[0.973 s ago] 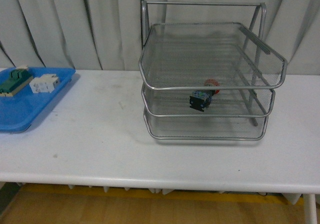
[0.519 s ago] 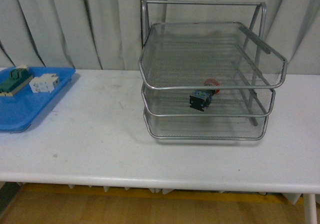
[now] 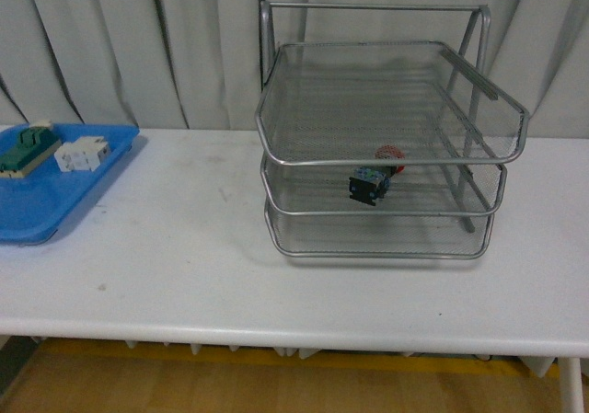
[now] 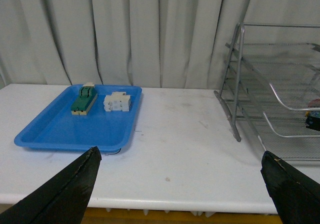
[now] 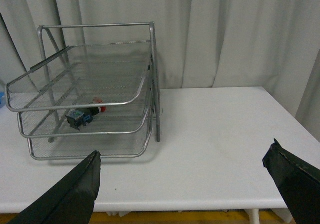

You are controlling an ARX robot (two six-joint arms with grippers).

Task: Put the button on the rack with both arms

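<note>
The button (image 3: pixel 373 179), with its red cap and black body, lies on its side on the middle tier of the silver wire rack (image 3: pixel 386 151). It also shows in the right wrist view as the button (image 5: pixel 84 116) inside the rack (image 5: pixel 90 94). The rack (image 4: pixel 260 89) stands at one side of the left wrist view, with a sliver of the button (image 4: pixel 313 120) at the frame's edge. My left gripper (image 4: pixel 180 184) is open and pulled back over the table's front edge. My right gripper (image 5: pixel 182 184) is open too, well clear of the rack. Neither arm appears in the front view.
A blue tray (image 3: pixel 46 197) sits at the table's left end, holding a green-and-cream terminal block (image 3: pixel 28 148) and a white blocky component (image 3: pixel 81 154). Grey curtains hang behind the white table (image 3: pixel 184 257).
</note>
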